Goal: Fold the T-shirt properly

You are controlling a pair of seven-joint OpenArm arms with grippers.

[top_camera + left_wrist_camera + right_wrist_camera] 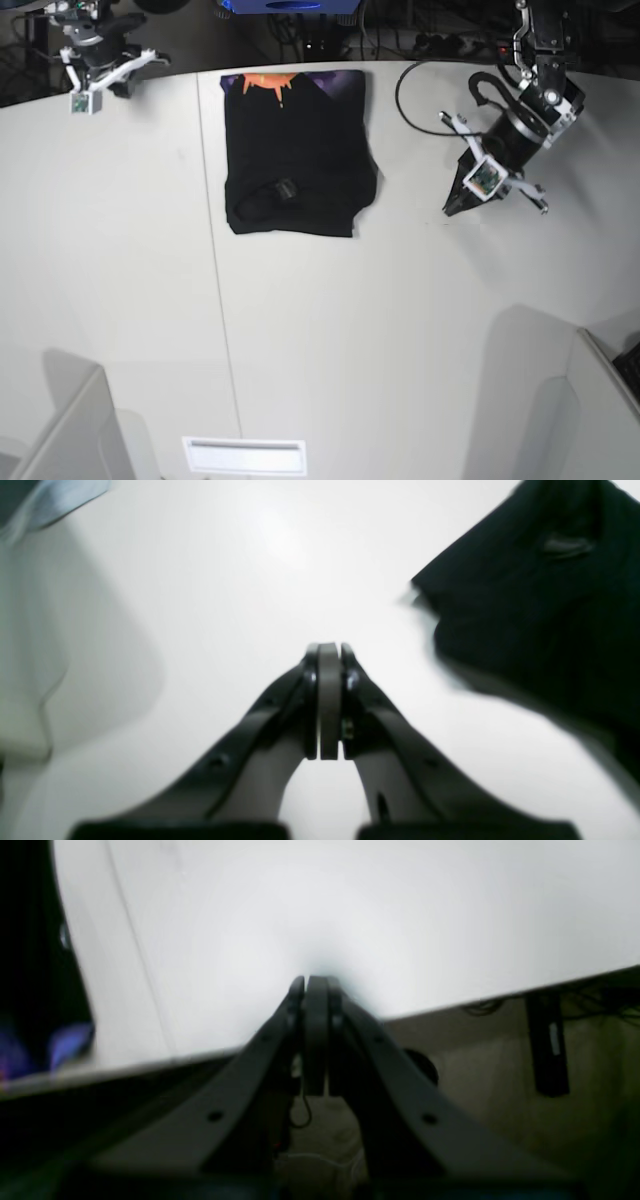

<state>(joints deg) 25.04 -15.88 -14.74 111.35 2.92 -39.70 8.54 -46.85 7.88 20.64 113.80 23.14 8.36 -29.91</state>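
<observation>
Base view first: the T-shirt is being shown lying folded into a compact black rectangle on the white table, toward the far side and a little left of the middle. Its far edge is being marked by a purple and orange print, and a small dark label or neck fold is being seen on the near half of the cloth. A thin seam in the tabletop is being seen running from far to near just left of the shirt.

To the right of the shirt, and well apart from it, the left gripper is being held well above the bare table, tilted with its tips pointing down and toward the shirt. In the left wrist view the same gripper is being seen with its two pads pressed flat together (nothing is being pinched between them), and a corner of the black shirt is being seen off to the upper right, clear of the fingers.

The right gripper is being kept at the far left corner of the table, well away from the shirt. In the right wrist view it is being shown closed on itself as well, with its tips over the table edge; beyond that edge a dim floor with cables is being seen. At the left border of that view a dark strip with a blurred purple patch is being seen, most likely the shirt's print, though blur is preventing certainty.
</observation>
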